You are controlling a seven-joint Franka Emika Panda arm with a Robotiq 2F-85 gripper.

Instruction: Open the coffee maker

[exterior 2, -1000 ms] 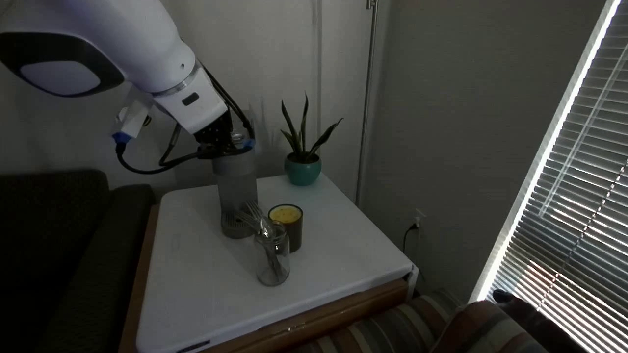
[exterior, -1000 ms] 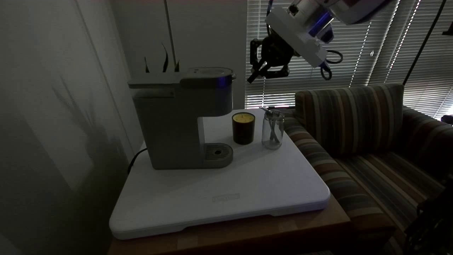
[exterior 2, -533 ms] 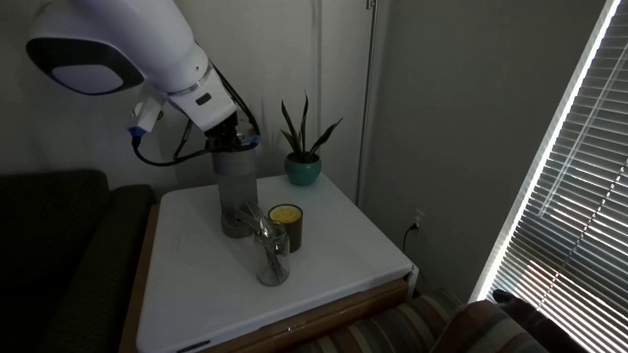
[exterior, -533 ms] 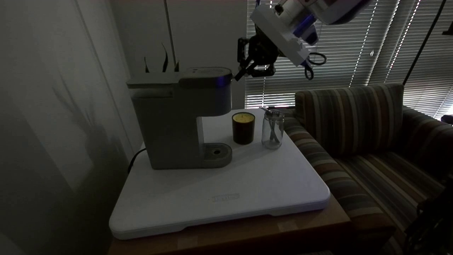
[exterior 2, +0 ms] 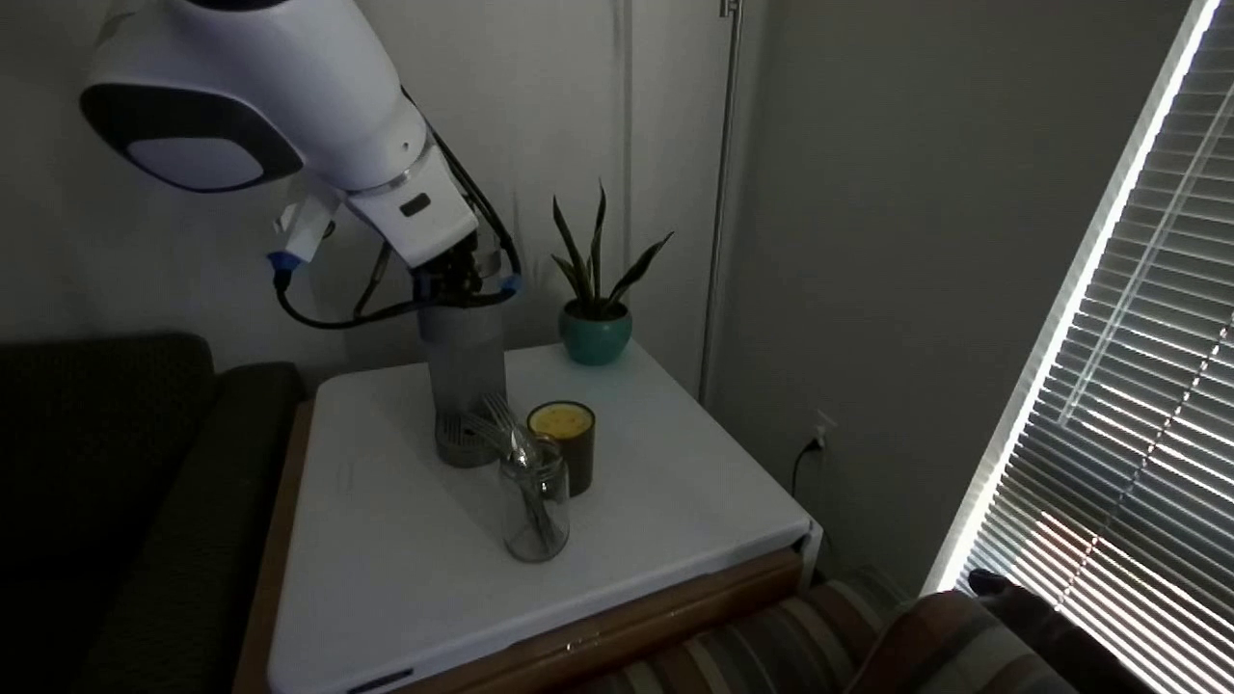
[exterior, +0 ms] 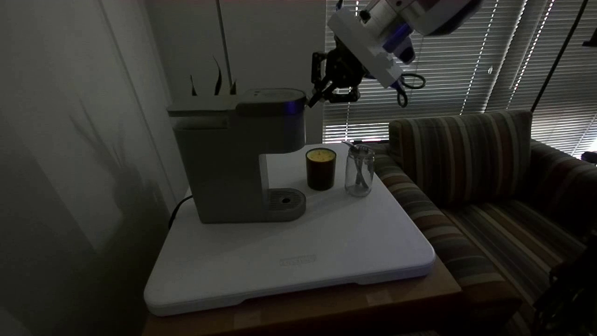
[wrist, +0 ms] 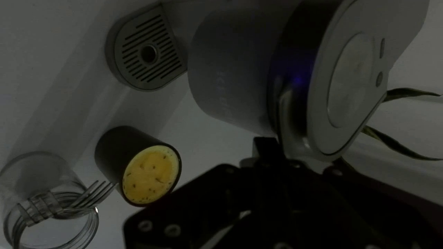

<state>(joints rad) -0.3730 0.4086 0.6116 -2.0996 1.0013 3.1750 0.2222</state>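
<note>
Tabletop (wrist: 211,140) coffee maker (wrist: 232,52): wrist-view lettering (wrist: 223,95)

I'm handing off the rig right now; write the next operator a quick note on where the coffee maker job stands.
Gripper: looks shut, nothing seen in its grip; tip close by the front edge of the lid, contact unclear.
Coffee maker: upright on the white tabletop; dark jar and clear glass stand nearby.
Done: tip is at the lid's front.
Left: lid is down; raise it, probably by pushing up at that edge.
</note>
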